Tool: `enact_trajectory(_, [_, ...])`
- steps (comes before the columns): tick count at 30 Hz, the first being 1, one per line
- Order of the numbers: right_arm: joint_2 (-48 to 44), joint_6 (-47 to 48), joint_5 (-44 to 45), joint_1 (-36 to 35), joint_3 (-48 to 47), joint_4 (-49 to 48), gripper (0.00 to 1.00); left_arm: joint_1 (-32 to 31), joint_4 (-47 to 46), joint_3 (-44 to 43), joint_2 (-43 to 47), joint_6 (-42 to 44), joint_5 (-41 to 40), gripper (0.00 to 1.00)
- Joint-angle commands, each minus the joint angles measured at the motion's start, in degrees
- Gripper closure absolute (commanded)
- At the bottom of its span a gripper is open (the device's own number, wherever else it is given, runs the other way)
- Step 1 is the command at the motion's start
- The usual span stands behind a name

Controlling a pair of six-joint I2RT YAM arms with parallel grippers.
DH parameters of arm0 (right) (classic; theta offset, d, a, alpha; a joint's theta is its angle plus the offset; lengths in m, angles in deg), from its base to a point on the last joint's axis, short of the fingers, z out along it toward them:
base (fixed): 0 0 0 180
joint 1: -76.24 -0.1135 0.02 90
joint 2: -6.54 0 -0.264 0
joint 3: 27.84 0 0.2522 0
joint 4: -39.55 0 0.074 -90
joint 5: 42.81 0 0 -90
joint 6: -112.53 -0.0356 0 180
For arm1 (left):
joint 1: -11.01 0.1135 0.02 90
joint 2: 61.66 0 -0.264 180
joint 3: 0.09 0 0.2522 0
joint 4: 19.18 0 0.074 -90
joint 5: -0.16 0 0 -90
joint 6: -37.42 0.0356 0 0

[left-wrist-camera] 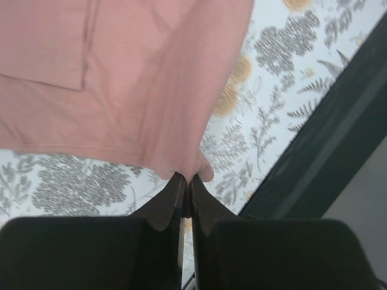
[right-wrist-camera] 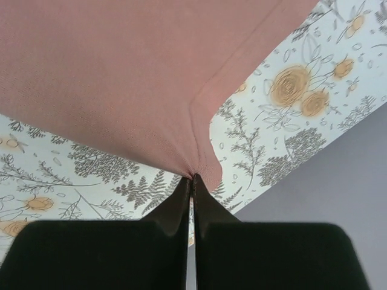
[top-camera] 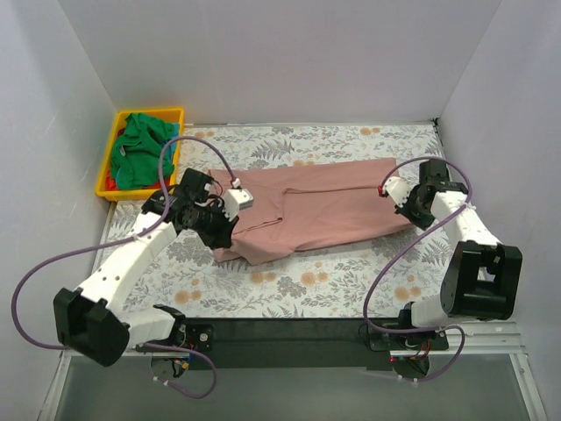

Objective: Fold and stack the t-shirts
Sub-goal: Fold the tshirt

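1. Where the floral table cover (top-camera: 307,294) fills the middle of the table, holds a dusty-pink t-shirt (top-camera: 324,203) by both ends, one arm at each.
2. With the left gripper (top-camera: 225,237), pinches the shirt's left end at the near corner; clamps the jaws tight on a small tuck of fabric, fingertips all but meeting.
3. From the left wrist, shows the left gripper (left-wrist-camera: 186,181) biting the hem corner of the dusty-pink t-shirt (left-wrist-camera: 133,78), with a second layer's straight edge across the upper left and the table cover (left-wrist-camera: 272,90) to the right.
4. With the right gripper (top-camera: 405,211), nips the right end at its near corner; closes the jaws fully on the cloth.
5. From the right wrist, shows the right gripper (right-wrist-camera: 192,180) holding a pointed corner of the dusty-pink t-shirt (right-wrist-camera: 121,72), stitched hem lines running into the pinch, the table cover (right-wrist-camera: 272,121) below.
6. Stretches the shirt as a long folded band across the cover, slanted so the left end sits nearer the arms' bases than the right; holds both ends clear above the cover.
7. At the far-left corner, beyond the left arm, has a yellow bin (top-camera: 107,162) with a green t-shirt (top-camera: 140,145) heaped inside and a sliver of red fabric (top-camera: 110,184) at the bin's near end, well apart from the pink shirt.
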Motion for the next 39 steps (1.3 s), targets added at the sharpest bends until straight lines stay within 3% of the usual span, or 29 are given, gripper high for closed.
enact_trajectory(1, [3.64,0.81,-1.73,0.21,-5.66,1.30,0.99,2.14,-4.56,-4.30,-4.95,-0.12,-1.34,1.00])
enact_trajectory(6, [10.93,0.28,-1.73,0.21,-12.07,1.47,0.99,5.83,-8.25,-13.33,-16.97,1.29,-2.40,1.00])
enact_trajectory(20, [24.73,-0.07,-1.91,0.21,-25.08,2.00,0.99,9.88,-12.48,-30.40,-36.59,2.35,-3.81,1.00])
enact_trajectory(39, [32.65,-0.77,-1.65,-0.23,-34.05,1.83,0.99,12.61,-13.00,-36.74,-42.58,3.23,-3.72,1.00])
